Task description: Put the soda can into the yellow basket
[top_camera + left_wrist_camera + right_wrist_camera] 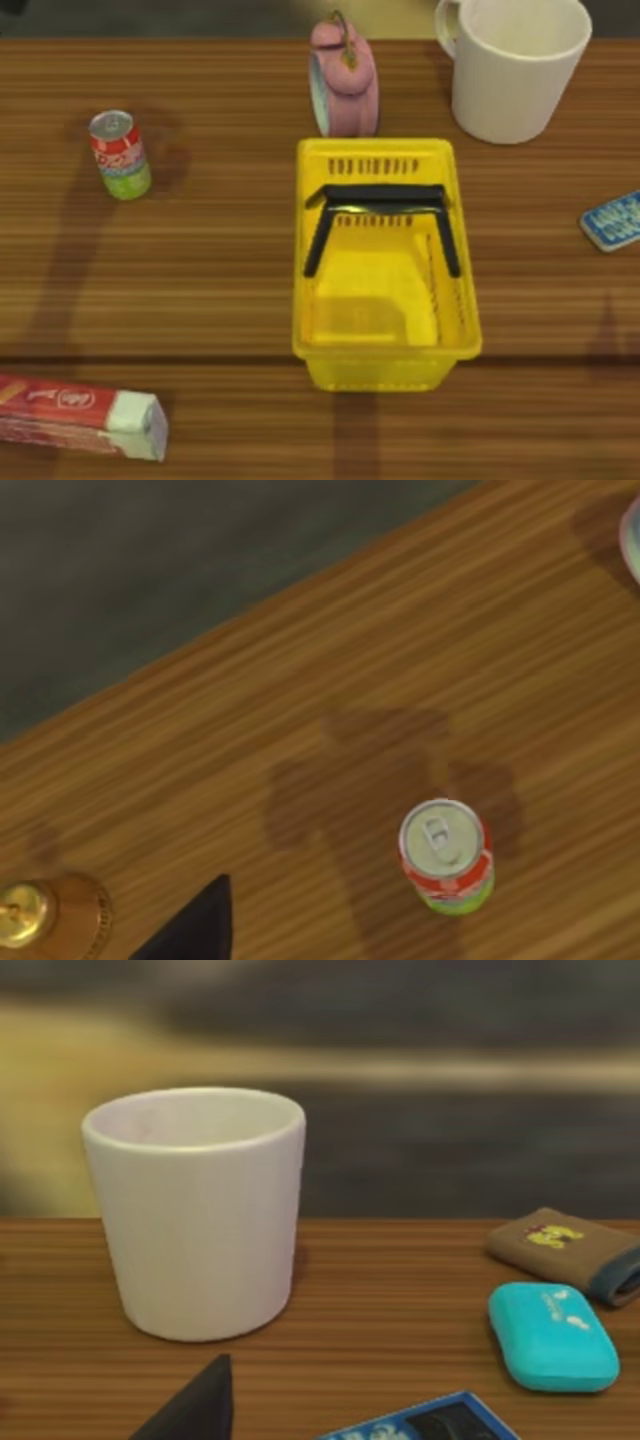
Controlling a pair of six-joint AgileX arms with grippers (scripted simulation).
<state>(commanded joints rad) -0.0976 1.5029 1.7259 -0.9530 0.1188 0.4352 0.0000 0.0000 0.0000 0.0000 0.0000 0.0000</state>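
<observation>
The soda can (119, 153) stands upright at the table's left rear, silver top up, red-and-white label over a green base. The yellow basket (376, 150) sits at the centre, its black handles folded across the opening. Neither arm shows in the top view. In the left wrist view the can (446, 855) stands on the wood below my left gripper (400, 952), which hangs open above the table and apart from the can. Only one black fingertip (200, 930) shows. My right gripper (285, 1432) is open and holds nothing, low over the table near the white mug.
A pink alarm clock (345, 80) lies just behind the basket. The big white mug (515, 65) stands at the back right. A red and pale-green box (80, 412) lies front left, a blue item (612, 220) at the right edge. A teal case (552, 1338) and brown pouch (565, 1250) lie nearby.
</observation>
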